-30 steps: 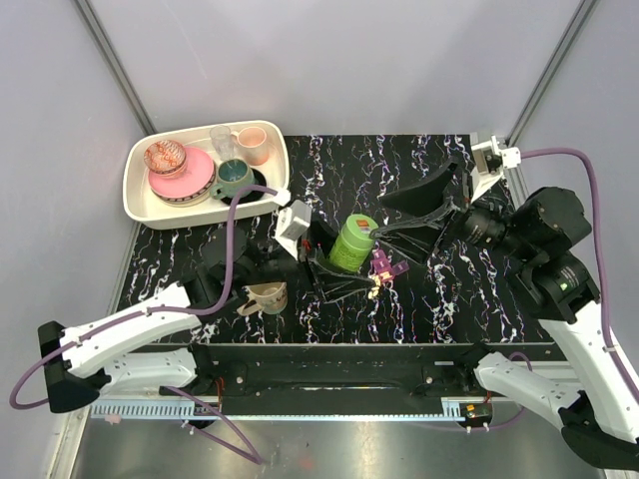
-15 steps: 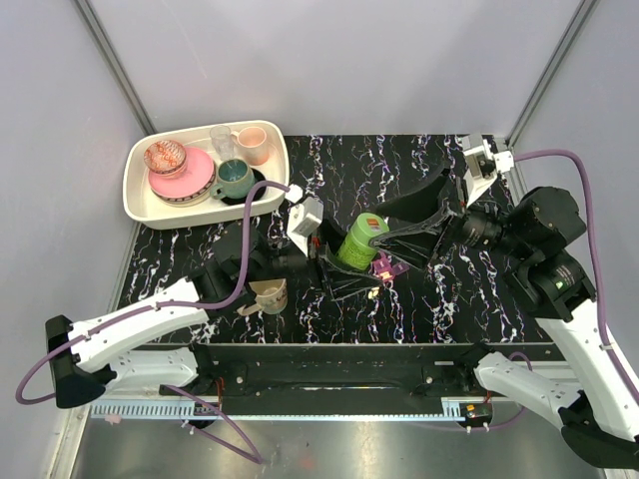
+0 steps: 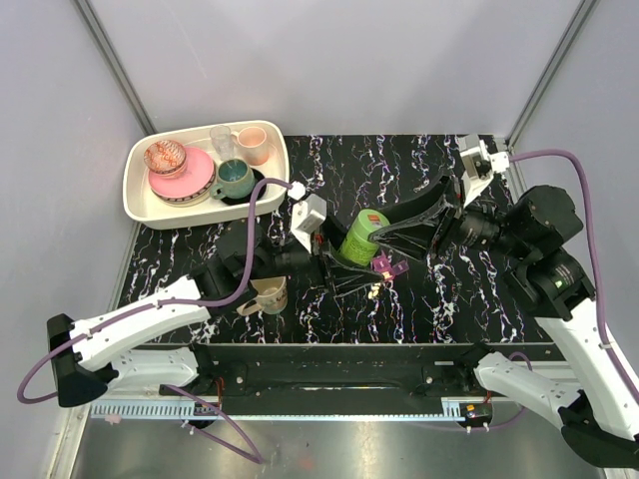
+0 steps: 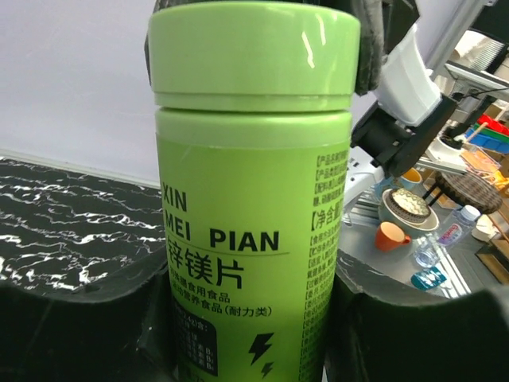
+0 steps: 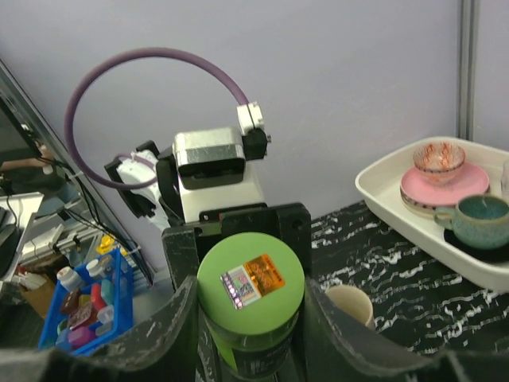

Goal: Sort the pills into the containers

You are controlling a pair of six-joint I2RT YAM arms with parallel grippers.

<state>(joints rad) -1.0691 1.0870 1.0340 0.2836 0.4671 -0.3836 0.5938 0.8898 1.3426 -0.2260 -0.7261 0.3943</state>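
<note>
The lime-green bottle (image 3: 359, 239) is off the table and tilted, its cap toward the right arm. My left gripper (image 3: 342, 261) is shut on its body; in the left wrist view the bottle (image 4: 254, 199) fills the space between both fingers (image 4: 87, 334). My right gripper (image 3: 387, 232) is at the cap (image 5: 250, 290), which carries an orange sticker, and its fingers (image 5: 179, 326) lie against both sides of it. The purple pill box (image 3: 389, 265) lies on the table under the bottle. A few pale pills (image 3: 372, 291) lie just in front of it.
A beige mug (image 3: 268, 295) stands left of the bottle and also shows in the right wrist view (image 5: 350, 306). A cream tray (image 3: 140, 205) with a pink plate, bowl and cups sits at the back left.
My left gripper has kept the bottle raised and tilted toward the right arm. My right gripper has moved in and narrowed from wide open onto the cap.
</note>
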